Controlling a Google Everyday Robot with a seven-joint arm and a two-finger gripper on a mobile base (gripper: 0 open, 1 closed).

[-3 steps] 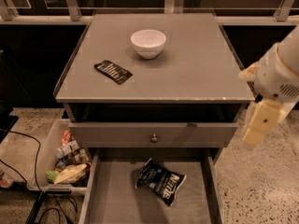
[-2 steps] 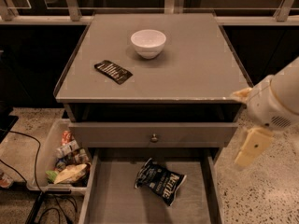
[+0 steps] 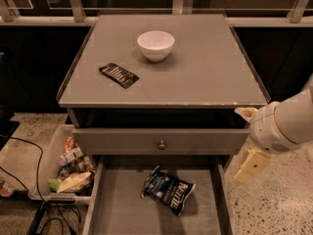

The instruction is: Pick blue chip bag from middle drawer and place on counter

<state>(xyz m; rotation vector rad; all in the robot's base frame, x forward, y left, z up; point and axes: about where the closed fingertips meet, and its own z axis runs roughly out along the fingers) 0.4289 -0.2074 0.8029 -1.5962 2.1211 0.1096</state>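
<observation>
Dark-blue crinkly foil chip bag (image 3: 167, 196) with large white lettering, on the plain grey floor of wide shallow drawer (image 3: 120, 210). Flat grey square bench (image 3: 205, 72); glossy white round bowl (image 3: 155, 45); flat black packet (image 3: 119, 75) with white print. Cream-white tool (image 3: 250, 166), perhaps yellowish, at right beside drawer.

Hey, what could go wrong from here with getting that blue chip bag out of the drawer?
The gripper hangs right of the middle drawer, outside its wall, and could clip that wall swinging in. The blue chip bag lies flat near the closed drawer front above, so clearance looks tight.
</observation>
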